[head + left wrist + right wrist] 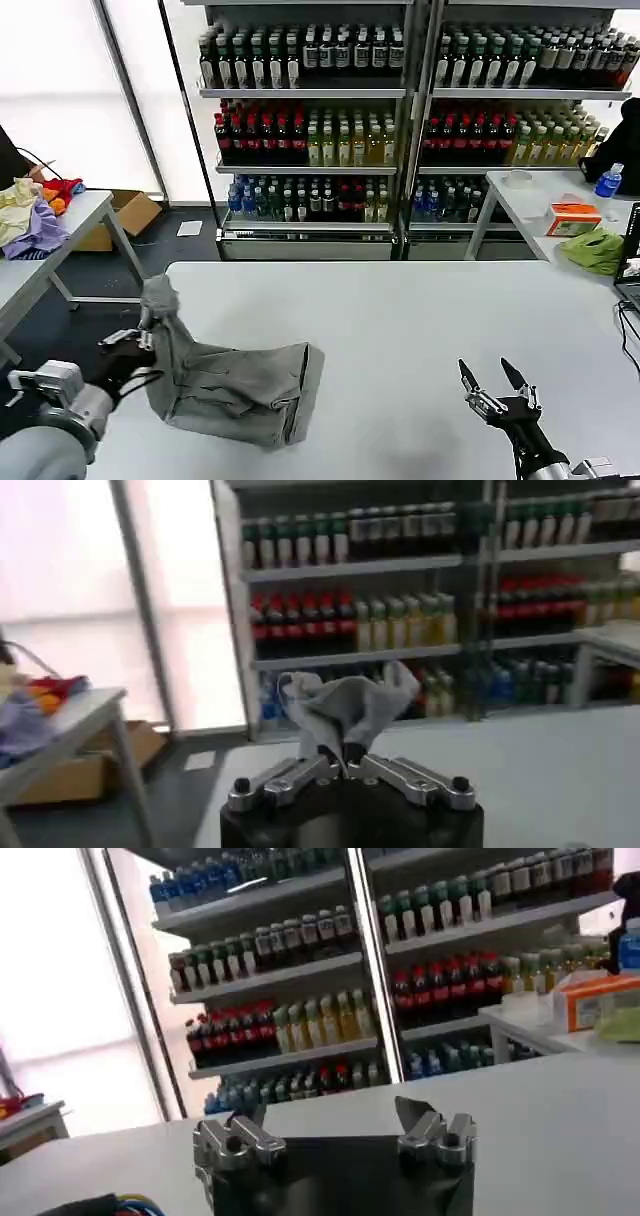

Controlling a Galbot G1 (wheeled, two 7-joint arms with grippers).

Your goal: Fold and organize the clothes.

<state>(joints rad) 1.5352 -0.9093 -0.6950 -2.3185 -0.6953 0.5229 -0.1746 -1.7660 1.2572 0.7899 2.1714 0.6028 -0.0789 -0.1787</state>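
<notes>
Shirt: a light grey knit shirt [235,385] is seen crumpled on the near left part of the white bench [420,330], with one end drawn upward off the surface into a peak at its left side.
Hold: that raised end is pinched in the left pincer [140,345]; in the left wrist view the cloth [345,705] is shown bunched and standing up from between the closed fingertips.
Handling: the fabric is judged light, soft and limp. It sags and creases under its own weight, so no shape is expected to be kept unless it is spread flat. Slipping is thought unlikely, but a single-point pinch lets the rest trail and twist.
Where to grip: a hem corner or shoulder seam is judged best, two corners being held apart so that the cloth is tensioned.
Right pincer: the right pincer [497,385] is held low over the near right of the bench, well apart from the shirt, its fingers spread and nothing between them.
Surroundings: drink shelves [400,110] are seen behind, and a side table with coloured garments [35,215] at far left.
</notes>
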